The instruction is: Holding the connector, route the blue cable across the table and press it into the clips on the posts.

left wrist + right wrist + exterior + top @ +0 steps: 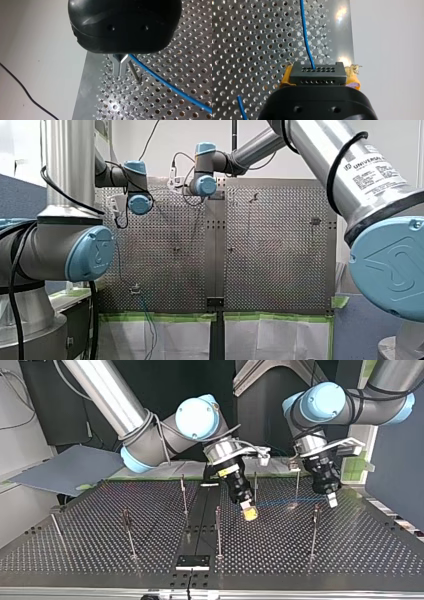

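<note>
Here, my right gripper's yellow pads clamp the black connector; my left gripper's metal fingers pinch the blue cable.

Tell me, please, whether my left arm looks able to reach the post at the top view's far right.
Probably yes: my left gripper, shut on the blue cable, hangs close by that post with nothing between them; my right gripper, holding the connector, stands off toward the middle.

Left gripper is pointing downward, metal fingers pinching the blue cable | right gripper is leaning aslant off its bent wrist, yellow pads clamping the connector.
</note>
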Available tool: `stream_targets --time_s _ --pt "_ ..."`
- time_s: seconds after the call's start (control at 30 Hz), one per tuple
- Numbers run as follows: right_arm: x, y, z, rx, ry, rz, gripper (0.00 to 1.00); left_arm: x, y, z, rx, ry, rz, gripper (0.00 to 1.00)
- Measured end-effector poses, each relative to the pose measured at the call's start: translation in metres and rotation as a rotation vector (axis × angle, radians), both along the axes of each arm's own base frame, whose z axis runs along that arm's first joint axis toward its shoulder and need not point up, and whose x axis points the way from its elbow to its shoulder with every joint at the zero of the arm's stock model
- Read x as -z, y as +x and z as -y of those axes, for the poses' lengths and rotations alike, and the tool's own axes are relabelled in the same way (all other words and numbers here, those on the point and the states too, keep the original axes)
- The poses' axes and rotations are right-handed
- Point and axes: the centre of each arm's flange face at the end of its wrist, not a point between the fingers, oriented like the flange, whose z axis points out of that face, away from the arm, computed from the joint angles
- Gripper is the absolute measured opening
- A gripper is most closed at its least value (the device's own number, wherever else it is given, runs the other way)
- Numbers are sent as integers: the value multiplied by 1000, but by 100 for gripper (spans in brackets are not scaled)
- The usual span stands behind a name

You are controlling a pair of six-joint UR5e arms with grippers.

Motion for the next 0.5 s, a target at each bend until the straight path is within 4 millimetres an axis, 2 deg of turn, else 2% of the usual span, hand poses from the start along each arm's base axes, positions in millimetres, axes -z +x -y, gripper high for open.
stream_targets --time_s 0.27,0.5 --pt "5 13 6 -8 -3 4 0 -7 11 -9 4 -10 24 0" --pt "22 18 12 -5 11 -14 0 -6 19 -32 -17 -2 20 0"
